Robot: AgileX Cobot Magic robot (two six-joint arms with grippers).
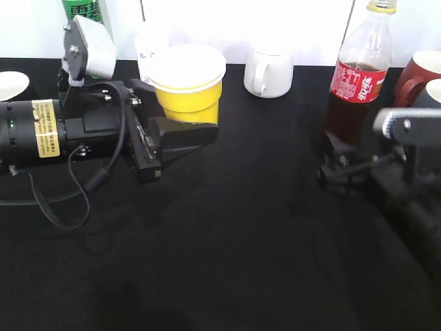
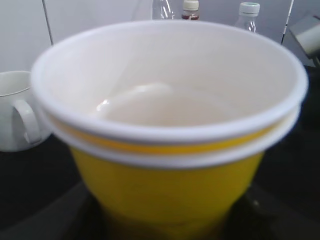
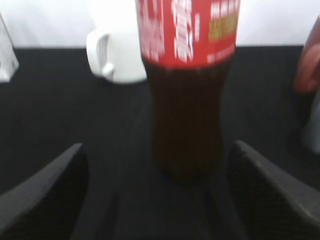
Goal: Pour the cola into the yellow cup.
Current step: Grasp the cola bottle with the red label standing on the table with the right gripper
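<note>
The yellow cup (image 1: 189, 93) with a wide white rim is held up off the table, left of the middle, empty and white inside in the left wrist view (image 2: 170, 185). My left gripper (image 1: 187, 112) reaches in sideways, its dark fingers pressed against both sides of the cup's base (image 2: 165, 222). The cola (image 1: 358, 76), a tall clear bottle with a red label and yellow cap, stands upright at the back right. My right gripper (image 1: 337, 162) is open just in front of it. In the right wrist view the fingers (image 3: 157, 147) spread wide either side of the bottle's dark lower part (image 3: 187, 110), without touching.
A white handled mug (image 1: 269, 72) stands between cup and bottle, also in the wrist views (image 2: 17, 117) (image 3: 117, 57). A red mug (image 1: 417, 72) and a pale mug (image 1: 434, 93) are at the far right. A green bottle (image 1: 83, 10), a white dish (image 1: 10, 84) and a clear cup (image 1: 151, 45) are at the back left.
</note>
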